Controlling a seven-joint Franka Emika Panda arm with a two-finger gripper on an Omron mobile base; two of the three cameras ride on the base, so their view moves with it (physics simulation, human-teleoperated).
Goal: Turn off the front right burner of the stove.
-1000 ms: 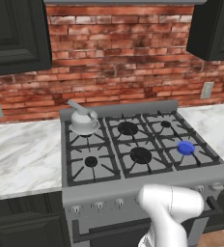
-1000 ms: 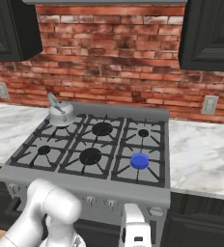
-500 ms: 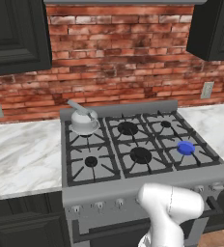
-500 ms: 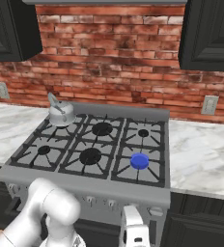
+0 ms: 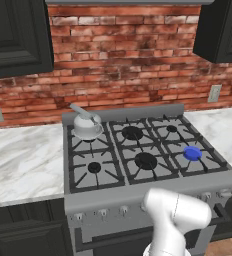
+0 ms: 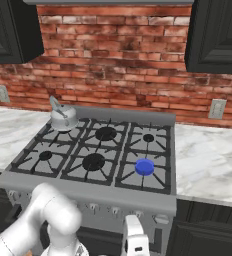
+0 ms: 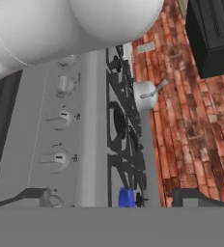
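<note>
A: Principal risk?

B: Selecting the wrong knob (image 7: pixel 56 159). The stove (image 5: pixel 138 192) carries a row of near-identical knobs on its front panel, directly ahead of the tool (image 7: pixel 119 197). Its finger tips stand apart, holding nothing. A misaligned approach would turn a neighbouring knob.

A: Condition of the front right burner (image 6: pixel 144 166)?

B: Lit: a bright blue disc under the black grate, ahead of the tool, above the knob panel.

Stove (image 5: pixel 138 192) between two counters (image 5: pixel 23 162), against brick wall (image 5: pixel 128 55); kettle (image 5: pixel 86 125) on back left burner, lit burner (image 5: pixel 192 153) front right, knobs (image 6: pixel 93 206) along front edge
</note>
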